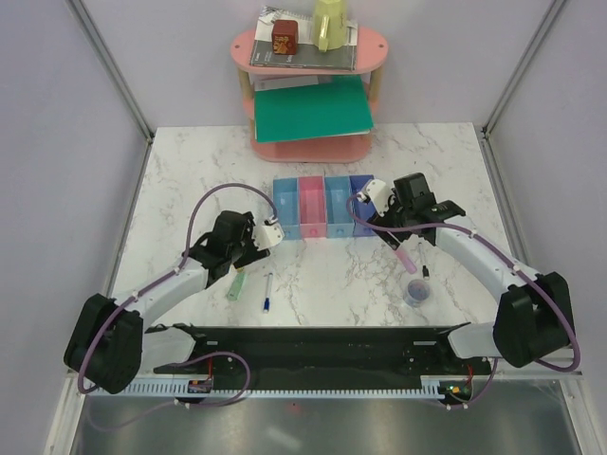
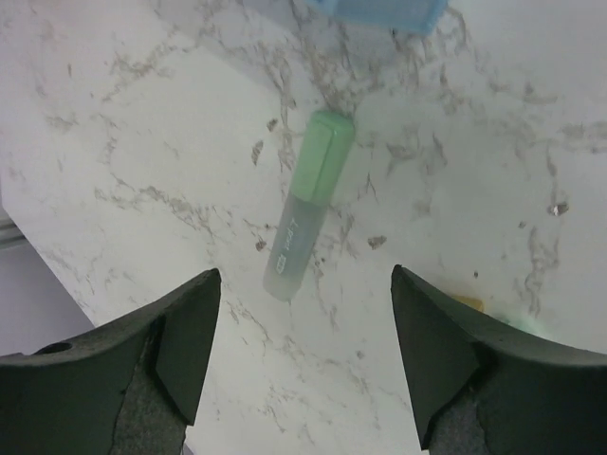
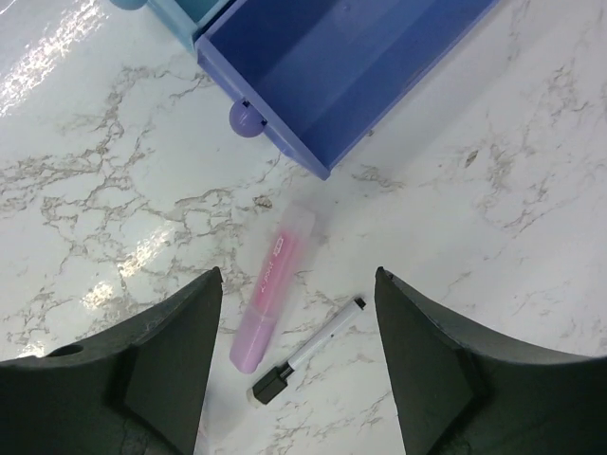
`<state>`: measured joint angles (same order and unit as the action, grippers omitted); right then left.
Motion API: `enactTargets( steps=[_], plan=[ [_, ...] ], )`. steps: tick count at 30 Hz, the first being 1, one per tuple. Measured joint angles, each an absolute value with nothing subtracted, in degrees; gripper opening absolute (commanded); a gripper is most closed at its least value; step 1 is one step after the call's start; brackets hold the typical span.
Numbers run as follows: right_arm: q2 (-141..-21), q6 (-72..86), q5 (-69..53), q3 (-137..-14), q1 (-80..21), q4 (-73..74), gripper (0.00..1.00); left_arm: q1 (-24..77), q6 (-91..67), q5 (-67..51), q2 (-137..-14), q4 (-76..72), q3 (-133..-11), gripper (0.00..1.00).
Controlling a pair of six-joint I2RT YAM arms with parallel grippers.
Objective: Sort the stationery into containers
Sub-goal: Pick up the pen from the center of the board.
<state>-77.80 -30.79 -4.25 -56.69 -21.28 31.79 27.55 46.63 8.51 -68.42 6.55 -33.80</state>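
The white marbled table carries everything. Directly under the left gripper, between its spread fingers, lies a pale green marker, cap pointing away towards the row of four joined trays just beyond. A thin white pen with a blue tip lies to that gripper's right, nearer the arm bases. Under the right gripper, also spread wide, lies a pink-purple marker, with a thin white pen with a black cap just beside it and the violet-blue tray just ahead. A clear round pot sits behind this gripper, towards the bases. A pink oval shelf stands well beyond both.
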Motion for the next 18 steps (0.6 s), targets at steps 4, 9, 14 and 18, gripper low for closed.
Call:
enactTargets(
  steps=[4, 9, 14, 18],
  plan=[
    [-78.72, -31.03, -4.78, -56.07, -21.28, 31.99, 0.73, 20.64, 52.99, 2.74, -69.06, 7.49, -32.56, 0.81],
    [-81.82, -31.22, -5.58, -56.07, -21.28, 31.07, 0.73, 12.08, 60.84, -5.82, -74.78, 8.78, -38.54, 0.81],
    [-85.6, -31.35, -6.17, -56.05, -21.28, 30.48, 0.73, 8.73, 67.57, -12.58, -83.13, 11.27, -47.94, 0.81],
    [-86.35, -31.59, -6.07, -55.35, -21.28, 29.95, 0.73, 8.58, 69.76, -16.08, -86.13, 13.45, -51.66, 0.8]
  ],
)
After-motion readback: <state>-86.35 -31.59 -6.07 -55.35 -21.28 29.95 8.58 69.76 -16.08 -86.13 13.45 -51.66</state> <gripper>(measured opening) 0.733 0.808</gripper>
